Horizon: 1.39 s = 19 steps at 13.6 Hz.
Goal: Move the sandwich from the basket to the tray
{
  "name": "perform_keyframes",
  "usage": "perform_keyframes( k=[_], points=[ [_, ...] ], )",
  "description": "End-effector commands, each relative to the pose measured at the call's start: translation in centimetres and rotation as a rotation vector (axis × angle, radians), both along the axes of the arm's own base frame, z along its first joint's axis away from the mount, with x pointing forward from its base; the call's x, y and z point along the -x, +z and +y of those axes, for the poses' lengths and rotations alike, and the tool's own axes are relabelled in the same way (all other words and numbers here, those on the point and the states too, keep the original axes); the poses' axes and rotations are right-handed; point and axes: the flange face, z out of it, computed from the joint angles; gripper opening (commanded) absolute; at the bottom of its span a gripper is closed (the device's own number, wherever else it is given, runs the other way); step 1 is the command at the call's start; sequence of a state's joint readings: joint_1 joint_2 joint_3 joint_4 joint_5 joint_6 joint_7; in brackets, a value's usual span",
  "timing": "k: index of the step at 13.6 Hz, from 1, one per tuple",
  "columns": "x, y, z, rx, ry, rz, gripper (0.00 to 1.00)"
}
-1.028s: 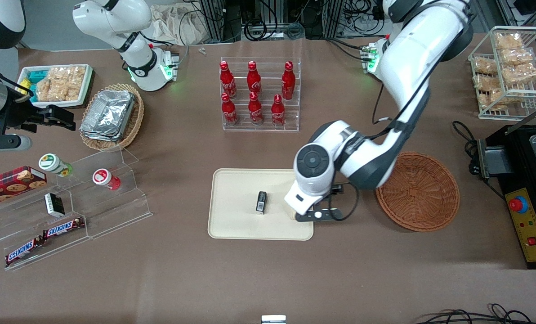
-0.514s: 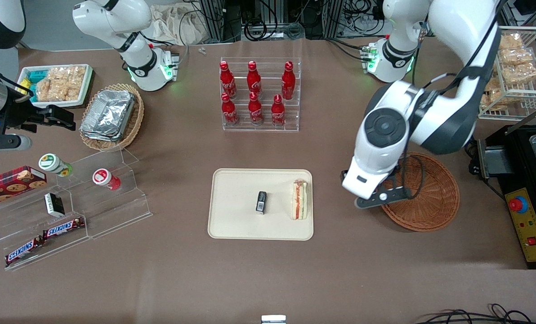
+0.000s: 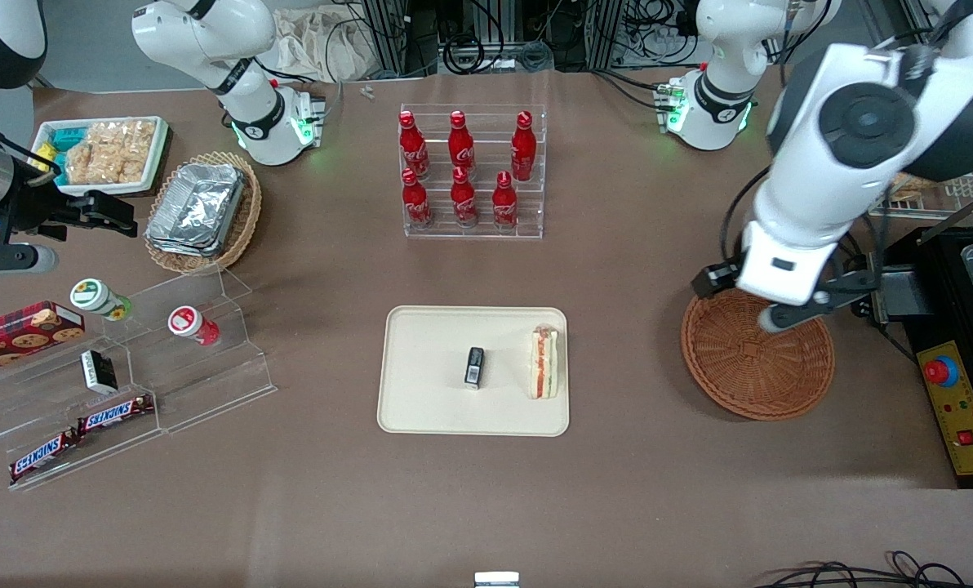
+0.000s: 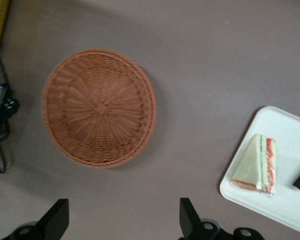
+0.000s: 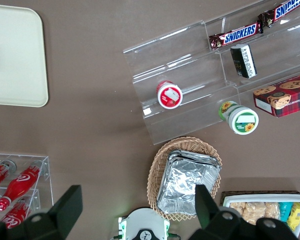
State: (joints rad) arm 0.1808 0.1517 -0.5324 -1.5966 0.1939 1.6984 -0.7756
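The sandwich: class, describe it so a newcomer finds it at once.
Find the cream tray at mid-table. The sandwich lies on it, at the edge nearest the round basket. Unlike the small black packet beside it, it is a pale wedge with red-green filling.

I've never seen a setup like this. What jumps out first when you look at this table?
The big white arm stands out, its gripper open and raised above the empty reddish-brown basket at the working arm's end of the table. Next, the sandwich lies on the cream tray beside a small dark packet. Farther from the front camera, red bottles fill a clear rack.
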Motion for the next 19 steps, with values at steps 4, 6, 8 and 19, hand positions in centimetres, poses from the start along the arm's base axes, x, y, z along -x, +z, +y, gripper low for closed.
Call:
perform_keyframes(
  k=[4, 6, 8, 19],
  points=[
    [-0.7, 0.7, 5.0, 0.023, 0.101, -0.006, 0.99],
    [-0.8, 0.9, 6.6, 0.029, 0.136, -0.005, 0.99],
    [-0.3, 1.4, 8.7, 0.026, 0.163, 0.015, 0.99],
    [-3.4, 1.8, 13.6, 0.161, -0.130, 0.049, 1.00]
  ],
)
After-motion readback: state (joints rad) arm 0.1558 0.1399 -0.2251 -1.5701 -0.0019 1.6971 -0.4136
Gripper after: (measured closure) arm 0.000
